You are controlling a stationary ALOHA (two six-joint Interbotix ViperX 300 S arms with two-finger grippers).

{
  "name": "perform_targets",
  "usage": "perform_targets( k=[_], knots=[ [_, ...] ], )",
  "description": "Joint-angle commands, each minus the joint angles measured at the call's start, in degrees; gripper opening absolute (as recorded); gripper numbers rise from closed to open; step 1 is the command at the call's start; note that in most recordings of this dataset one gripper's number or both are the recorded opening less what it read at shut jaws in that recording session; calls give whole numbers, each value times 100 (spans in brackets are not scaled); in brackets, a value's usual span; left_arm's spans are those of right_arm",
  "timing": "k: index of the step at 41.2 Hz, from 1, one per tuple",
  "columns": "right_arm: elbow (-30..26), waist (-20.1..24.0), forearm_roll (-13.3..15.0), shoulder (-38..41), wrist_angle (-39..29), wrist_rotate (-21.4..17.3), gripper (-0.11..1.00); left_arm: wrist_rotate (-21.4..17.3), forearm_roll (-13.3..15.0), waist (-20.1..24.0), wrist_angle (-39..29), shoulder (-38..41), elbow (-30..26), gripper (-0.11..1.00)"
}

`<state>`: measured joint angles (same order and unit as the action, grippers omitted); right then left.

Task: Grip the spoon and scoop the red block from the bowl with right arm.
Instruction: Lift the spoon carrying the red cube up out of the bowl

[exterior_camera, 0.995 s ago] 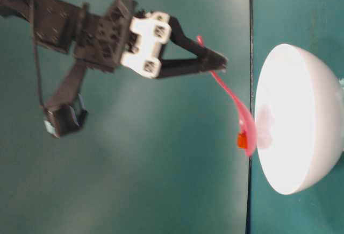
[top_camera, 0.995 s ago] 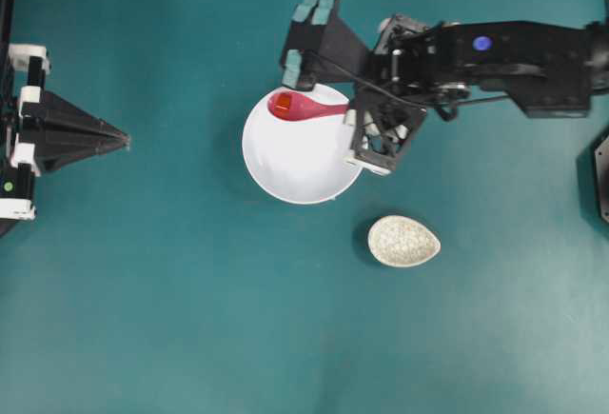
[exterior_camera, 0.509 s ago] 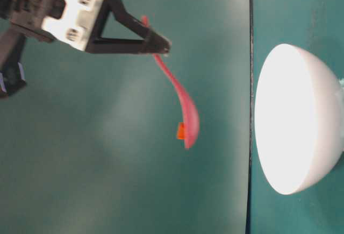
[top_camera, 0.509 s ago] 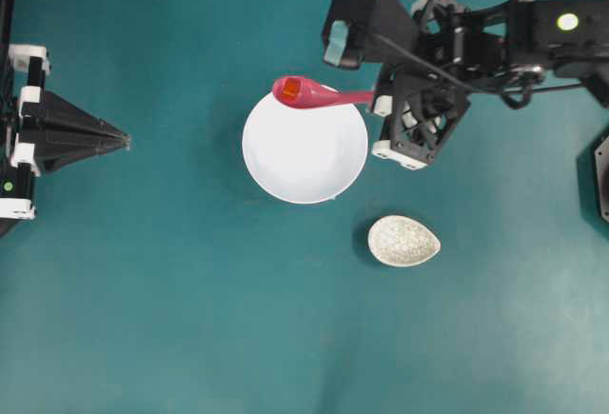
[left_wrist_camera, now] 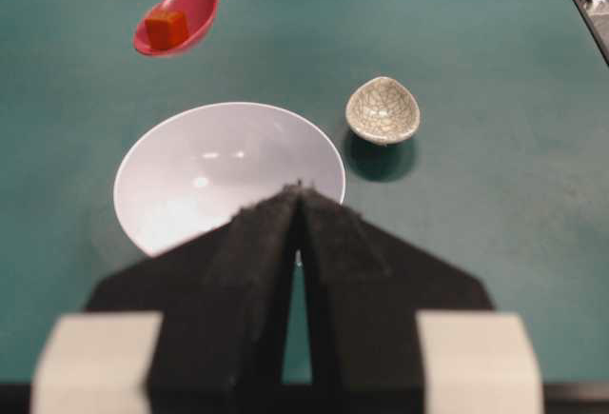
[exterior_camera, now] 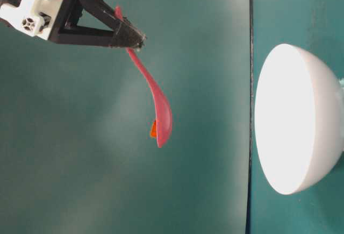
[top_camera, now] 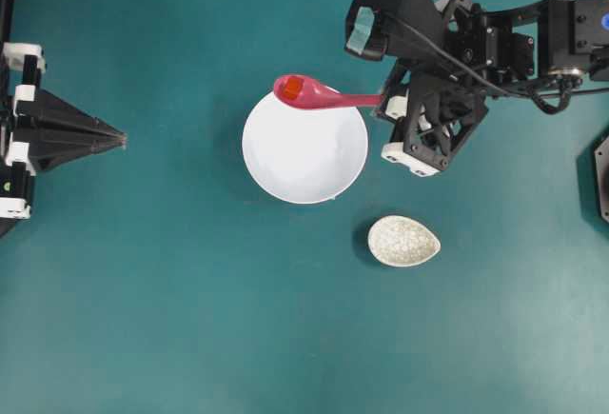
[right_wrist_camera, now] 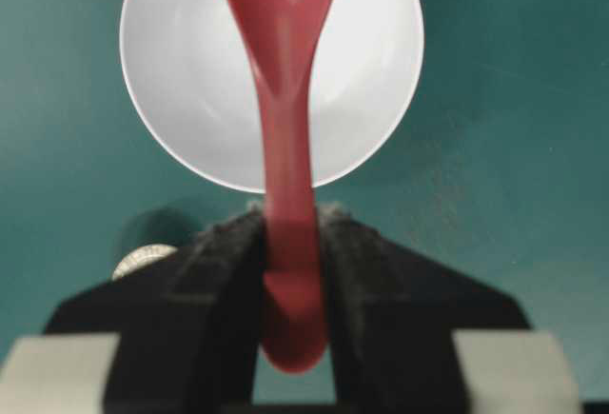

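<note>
My right gripper [top_camera: 385,102] is shut on the handle of the pink-red spoon [top_camera: 319,97], which hangs in the air above the far rim of the white bowl [top_camera: 304,162]. The red block [top_camera: 293,87] sits in the spoon's scoop. From table level, the spoon [exterior_camera: 157,102] tilts down from the gripper [exterior_camera: 137,37] with the block [exterior_camera: 153,130] at its low end, well clear of the bowl [exterior_camera: 295,137]. In the right wrist view the handle [right_wrist_camera: 288,233] is pinched between both pads. My left gripper [top_camera: 124,136] rests shut at the left edge, holding nothing.
A small oval crackle-patterned dish [top_camera: 404,241] stands on the teal table to the right of the bowl, nearer the front. The left wrist view shows it [left_wrist_camera: 383,109] beyond the bowl [left_wrist_camera: 228,157] to the right.
My right gripper has raised the spoon out of the bowl with the red block in it and drawn back to the right. The left arm has stayed still.
</note>
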<state>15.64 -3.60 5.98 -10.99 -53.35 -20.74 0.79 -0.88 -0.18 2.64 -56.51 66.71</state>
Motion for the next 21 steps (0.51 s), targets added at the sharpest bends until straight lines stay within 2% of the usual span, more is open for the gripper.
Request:
perform_targets(
  k=[1, 21],
  knots=[
    [-158, 26, 35, -167, 26, -18, 24, -9, -9, -9, 18, 18, -176, 0],
    [-158, 26, 185, -229, 0, -18, 24, -88, -9, -9, -44, 18, -176, 0]
  ],
)
